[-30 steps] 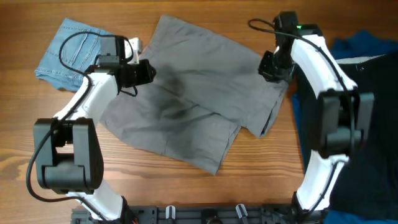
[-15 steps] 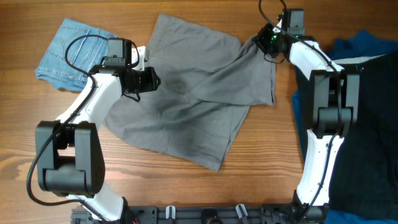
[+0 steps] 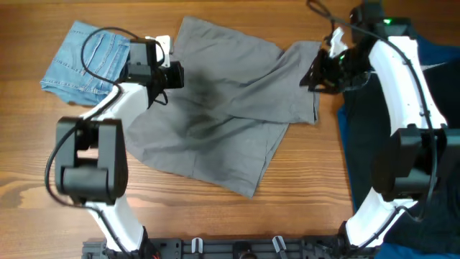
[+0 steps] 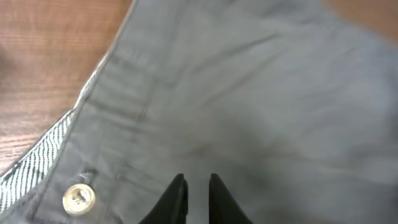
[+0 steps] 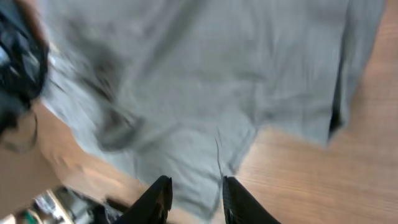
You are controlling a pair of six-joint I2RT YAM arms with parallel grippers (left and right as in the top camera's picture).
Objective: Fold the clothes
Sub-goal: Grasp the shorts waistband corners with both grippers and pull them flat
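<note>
The wooden counter (image 3: pixel 302 180) carries large grey shorts (image 3: pixel 215 122) spread rumpled across its middle, their upper right part folded over in a diagonal crease. A black garment (image 3: pixel 449 180) and a blue garment (image 3: pixel 444 52) lie at the right edge, and small light-blue denim shorts (image 3: pixel 79 57) lie at the upper left. The left jaws sit over the grey waistband near its pale button (image 4: pixel 79 198), a narrow slit apart with no cloth between, while the right jaws hang above the shorts' right edge, clearly parted and empty.
</note>
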